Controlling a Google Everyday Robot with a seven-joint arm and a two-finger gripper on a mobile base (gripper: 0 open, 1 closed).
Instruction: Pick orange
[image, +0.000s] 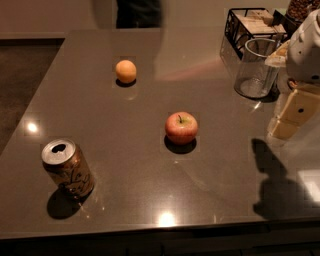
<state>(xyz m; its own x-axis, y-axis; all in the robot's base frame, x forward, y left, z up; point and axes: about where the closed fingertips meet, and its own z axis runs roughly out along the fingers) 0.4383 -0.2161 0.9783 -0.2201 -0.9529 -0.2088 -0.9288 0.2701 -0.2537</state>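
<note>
Gripper hovers over glossy dark table's right side, orange well apart

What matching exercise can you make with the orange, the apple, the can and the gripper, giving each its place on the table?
Things: 1 orange; 2 apple; 3 can; 4 gripper.
Places: A near left of the table; B right edge of the view; C middle; D far side, left of middle.
Pairs: 1-D, 2-C, 3-A, 4-B.
</note>
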